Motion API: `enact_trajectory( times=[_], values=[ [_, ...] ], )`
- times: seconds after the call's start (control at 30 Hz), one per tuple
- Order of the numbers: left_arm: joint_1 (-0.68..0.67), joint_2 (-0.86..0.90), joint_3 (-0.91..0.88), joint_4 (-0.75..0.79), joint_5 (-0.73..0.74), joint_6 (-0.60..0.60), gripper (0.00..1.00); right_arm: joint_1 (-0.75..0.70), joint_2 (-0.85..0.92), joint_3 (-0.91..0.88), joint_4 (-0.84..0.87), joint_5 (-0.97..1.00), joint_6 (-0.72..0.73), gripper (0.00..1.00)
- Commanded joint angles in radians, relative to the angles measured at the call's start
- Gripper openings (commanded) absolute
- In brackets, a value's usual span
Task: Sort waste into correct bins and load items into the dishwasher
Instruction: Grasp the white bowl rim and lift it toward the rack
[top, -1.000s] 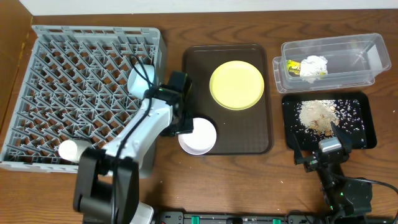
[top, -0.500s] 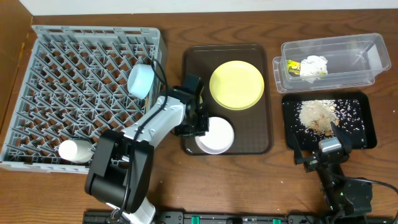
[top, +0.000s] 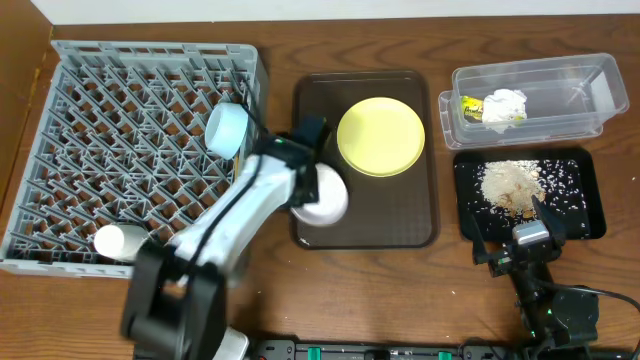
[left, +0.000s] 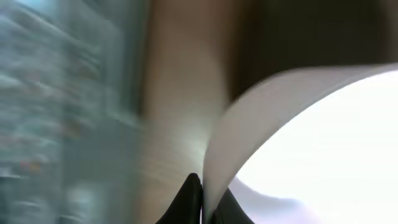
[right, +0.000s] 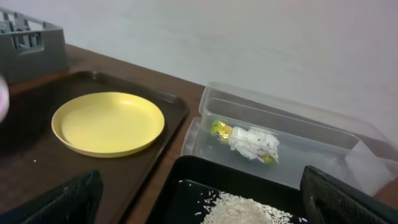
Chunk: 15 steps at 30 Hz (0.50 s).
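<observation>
Pinkish-white, the small round bowl (top: 325, 198) is pinched by its rim in the left gripper (left: 202, 194), a thin-edge grip likely meant for carrying it left to the grey pegged dish rack (top: 130, 150); the right gripper (top: 512, 238) gapes, idle.

A dark brown wooden table (top: 360, 290) with visible grain stands against a plain white wall (right: 249, 37) in soft, even light.

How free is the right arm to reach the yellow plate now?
Probably yes: the yellow plate lies bare on the brown tray, ahead of the open right fingers; only the low black tray lies between.
</observation>
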<state>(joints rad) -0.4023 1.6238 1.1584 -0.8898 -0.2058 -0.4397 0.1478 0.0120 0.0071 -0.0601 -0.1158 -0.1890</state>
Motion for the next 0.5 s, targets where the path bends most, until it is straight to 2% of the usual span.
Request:
enact_trajectory(
  times=[0.0, 0.13, 0.23, 0.47],
  values=[
    [0.005, -0.172, 0.043, -0.015, -0.468, -0.019, 0.07, -0.004, -0.005, -0.002, -0.003, -0.005, -0.006, 0.99],
    [0.005, -0.241, 0.043, -0.084, -0.766, -0.018, 0.08, -0.004, -0.005, -0.002, -0.003, -0.005, -0.006, 0.99],
    [0.005, -0.242, 0.041, -0.148, -0.934, -0.018, 0.08, -0.005, -0.005, -0.002, -0.003, -0.005, -0.006, 0.99],
    [0.039, -0.213, 0.029, -0.191, -1.173, -0.018, 0.08, -0.004, -0.005, -0.002, -0.003, -0.005, -0.006, 0.99]
  ],
)
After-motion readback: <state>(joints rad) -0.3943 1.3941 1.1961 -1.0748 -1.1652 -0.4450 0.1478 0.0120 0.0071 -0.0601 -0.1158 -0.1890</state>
